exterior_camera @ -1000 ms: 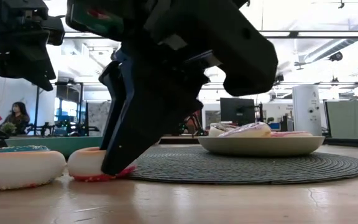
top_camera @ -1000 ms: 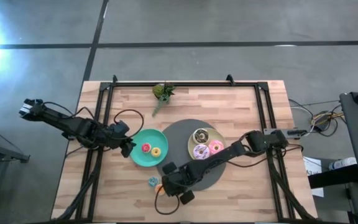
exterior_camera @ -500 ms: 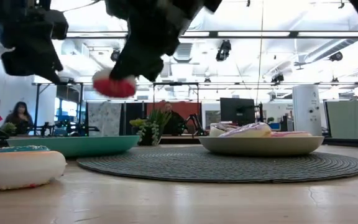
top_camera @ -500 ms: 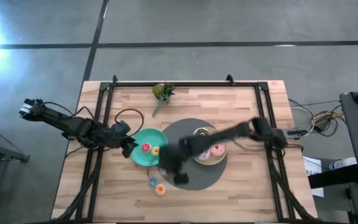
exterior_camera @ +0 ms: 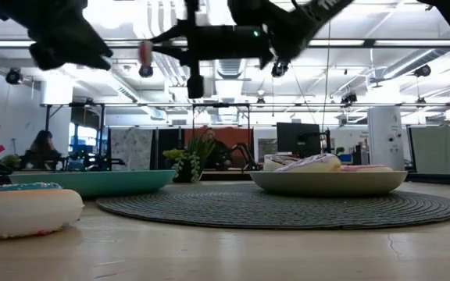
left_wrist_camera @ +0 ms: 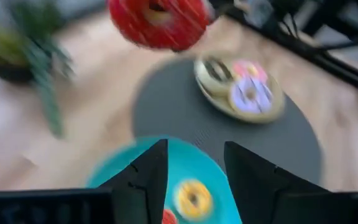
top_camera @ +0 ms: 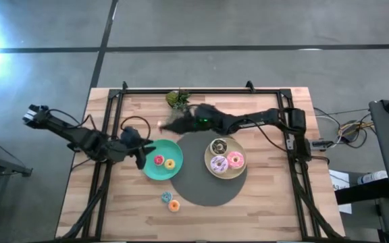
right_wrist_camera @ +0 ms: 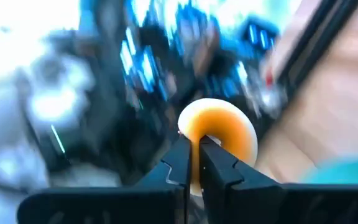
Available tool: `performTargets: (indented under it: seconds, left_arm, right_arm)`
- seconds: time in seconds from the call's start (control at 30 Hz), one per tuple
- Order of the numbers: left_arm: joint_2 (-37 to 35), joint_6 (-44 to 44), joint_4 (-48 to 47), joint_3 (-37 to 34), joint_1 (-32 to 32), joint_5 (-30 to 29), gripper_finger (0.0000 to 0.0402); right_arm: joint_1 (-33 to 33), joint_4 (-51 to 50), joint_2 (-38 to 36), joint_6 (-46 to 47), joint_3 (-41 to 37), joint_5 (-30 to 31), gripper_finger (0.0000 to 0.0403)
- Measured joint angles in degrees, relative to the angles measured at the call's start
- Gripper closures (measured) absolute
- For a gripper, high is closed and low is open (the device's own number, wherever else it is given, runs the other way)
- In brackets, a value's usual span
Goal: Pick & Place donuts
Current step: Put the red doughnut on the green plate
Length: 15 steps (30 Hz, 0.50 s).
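My right gripper (top_camera: 166, 124) hangs high over the table's far part, near the little plant (top_camera: 177, 99), and is shut on a tiny donut with pink-red icing (left_wrist_camera: 160, 22). My left gripper (top_camera: 142, 155) is open beside the teal plate's left rim (top_camera: 148, 169). That plate holds a tiny pink donut (top_camera: 158, 160) and a yellow one (top_camera: 169, 164). The pale-yellow plate (top_camera: 208, 162) carries the brown-and-white (top_camera: 219, 146), lilac (top_camera: 218, 163) and pink (top_camera: 234, 160) donuts. A blue donut (top_camera: 166, 196) and an orange one (top_camera: 174, 206) lie on the wood. My right gripper pinches the tiny donut by its ring (right_wrist_camera: 197, 127) between the two fingers (right_wrist_camera: 180, 163). The fingers lie about level and point toward the table's left. The donut is lifted clear, high above the table (exterior_camera: 144, 55), with its orange underside facing the wrist camera.
A round grey mat (top_camera: 201, 189) lies under the pale-yellow plate and reaches the teal plate. Black frame rails run along the table's left, right and far sides (top_camera: 201, 90). A person sits in the room beyond (exterior_camera: 41, 148).
My right gripper has lifted the tiny pink-red donut off the wood by the mat's near-left edge. It has swung fast up and toward the far edge, and now lies level near the plant. The donut, then on the table, now hangs high in the air.
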Motion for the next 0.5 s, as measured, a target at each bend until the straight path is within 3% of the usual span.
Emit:
performTargets:
  seconds: [0.1,0.2,0.37,0.5]
  left_arm:
    - [0.38,4.13,1.68,0.50,-1.28,-10.80,0.0273]
    - [1.30,11.38,6.74,0.36,-1.43,-18.74,0.0274]
    - [4.63,26.57,14.31,0.35,-0.45,-24.71,0.0272]
    - [7.36,31.41,15.06,0.27,0.87,-27.28,0.0257]
  right_arm:
    - [0.46,12.31,-0.02,10.49,-5.55,12.71,0.0390]
    - [1.61,17.67,0.00,19.45,-8.89,22.21,0.0390]
    - [2.29,20.50,0.02,27.48,-10.15,25.98,0.0390]
    - [2.29,22.41,0.02,27.32,-8.67,26.77,0.0390]
